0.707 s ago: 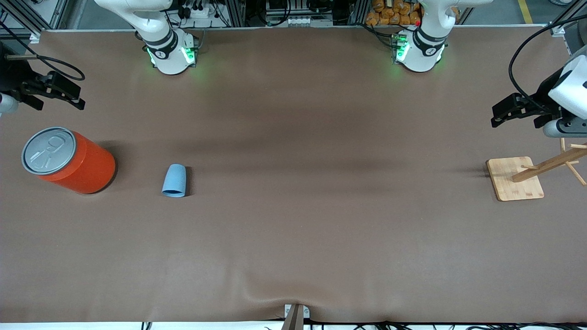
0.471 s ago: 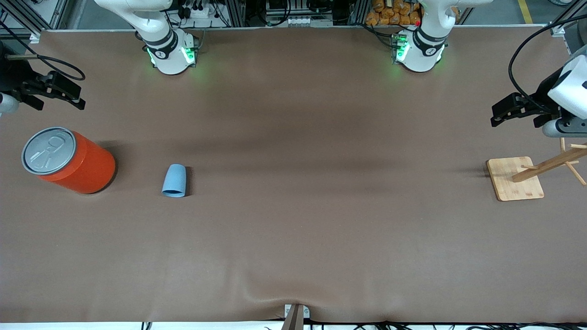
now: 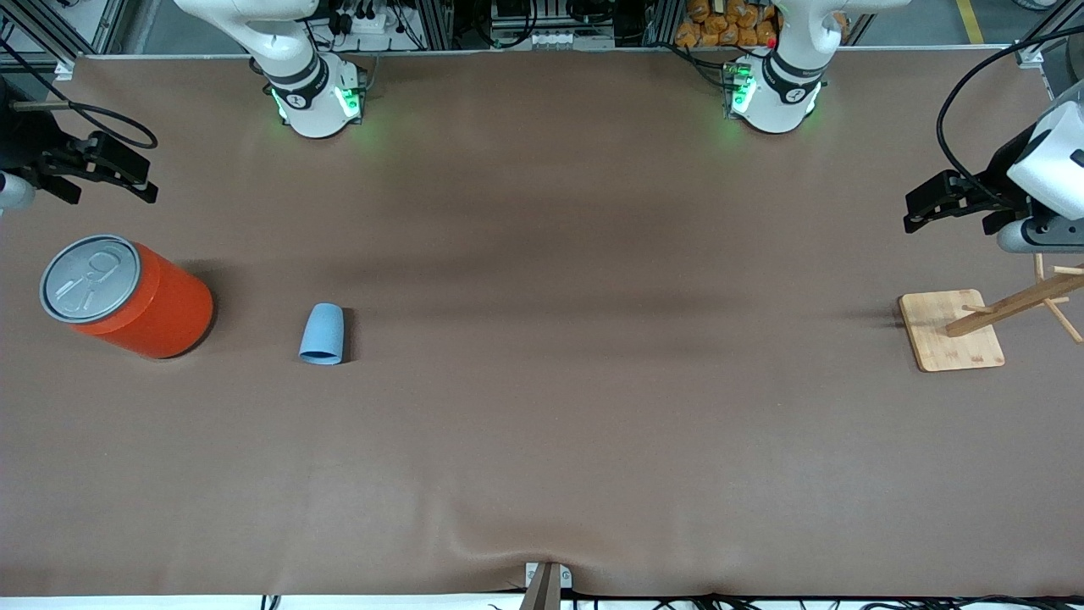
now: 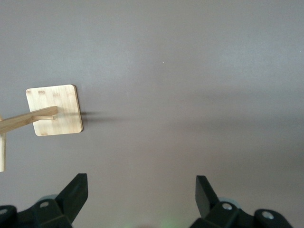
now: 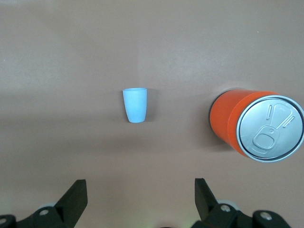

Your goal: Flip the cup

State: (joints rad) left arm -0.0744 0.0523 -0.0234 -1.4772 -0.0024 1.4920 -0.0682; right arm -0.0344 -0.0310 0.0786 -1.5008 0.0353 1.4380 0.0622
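On right wrist view: cup (image 5: 135, 105), can (image 5: 256, 127).

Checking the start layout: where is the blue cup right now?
In the front view, the cup lies on the table toward the right arm's end, beside the orange can, untouched by either pincer.

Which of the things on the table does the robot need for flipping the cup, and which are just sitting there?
Needed:
- the little blue cup, lying on its side beside the orange can
- the right gripper, open, up near the orange can

Just sitting there:
- the orange can, standing at the right arm's end of the table
- the wooden stand, at the left arm's end
- the left gripper, open, waiting near the stand
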